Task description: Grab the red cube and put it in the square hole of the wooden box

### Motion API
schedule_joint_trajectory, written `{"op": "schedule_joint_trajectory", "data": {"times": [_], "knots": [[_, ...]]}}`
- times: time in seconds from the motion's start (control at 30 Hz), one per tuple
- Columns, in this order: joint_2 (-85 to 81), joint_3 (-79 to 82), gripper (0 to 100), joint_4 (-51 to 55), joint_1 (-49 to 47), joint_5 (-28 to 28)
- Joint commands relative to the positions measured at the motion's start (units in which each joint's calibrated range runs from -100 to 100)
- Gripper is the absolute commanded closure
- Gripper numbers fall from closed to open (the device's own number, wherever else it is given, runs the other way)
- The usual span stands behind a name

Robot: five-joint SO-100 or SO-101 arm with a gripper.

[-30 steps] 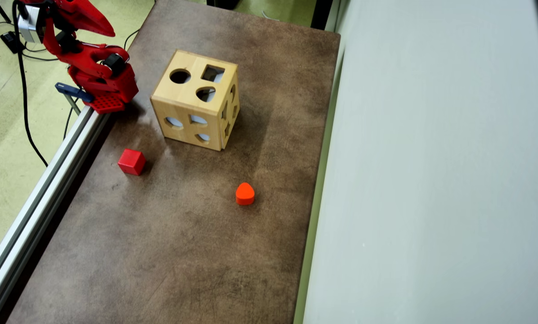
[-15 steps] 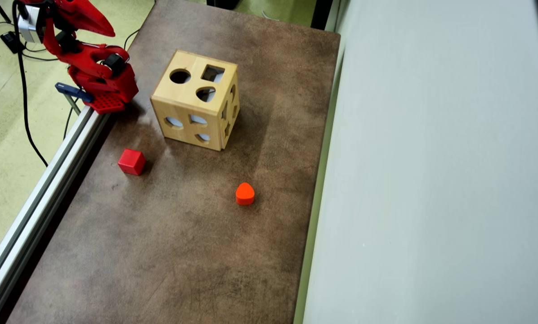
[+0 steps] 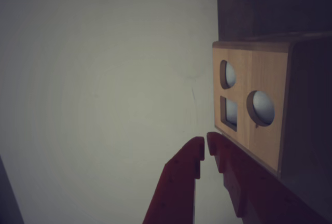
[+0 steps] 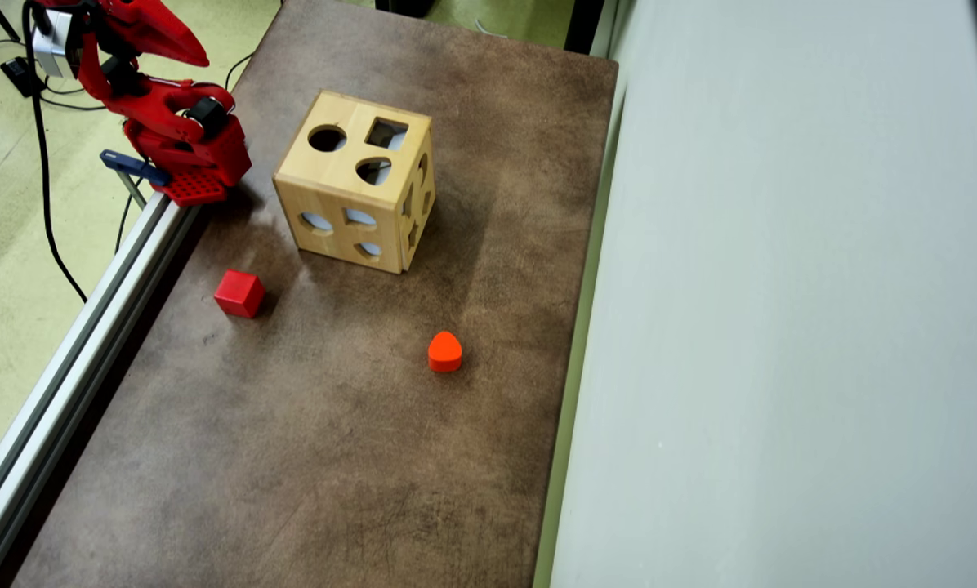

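Red cube (image 4: 239, 293), seen in the overhead view, is a small glossy block with crisp edges, sitting flat on the brown mat (image 4: 309, 457) near its left edge, clear of everything and turned slightly askew. Up and to the right of it stands the wooden box (image 4: 356, 192), its top face showing a round hole, a square hole (image 4: 386, 133) and a rounded one, with more cut-outs in its side faces. An orange-red rounded block (image 4: 445, 352) lies well apart, lower right of the box. The red arm (image 4: 174, 122) is folded at the top left corner, by the mat's edge, away from the cube. In the wrist view the cube is out of frame; the gripper (image 3: 205, 146) rises from the bottom edge with its two red fingers (image 3: 179, 180) almost touching at the tips, nothing between them. The box fills the right side, and the orange-red block peeks in at the top edge.
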Motion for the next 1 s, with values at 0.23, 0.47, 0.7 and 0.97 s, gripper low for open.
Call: {"op": "schedule_joint_trajectory", "data": {"times": [0.23, 0.47, 0.7, 0.97], "knots": [[8.93, 0.30, 98, -0.23, 0.50, 0.00], [33.22, -0.86, 98, -0.31, 0.87, 0.49], [50.96, -5.15, 98, -0.31, 14.31, 8.55], [60.14, -4.26, 98, -0.31, 32.96, 26.76]]}}
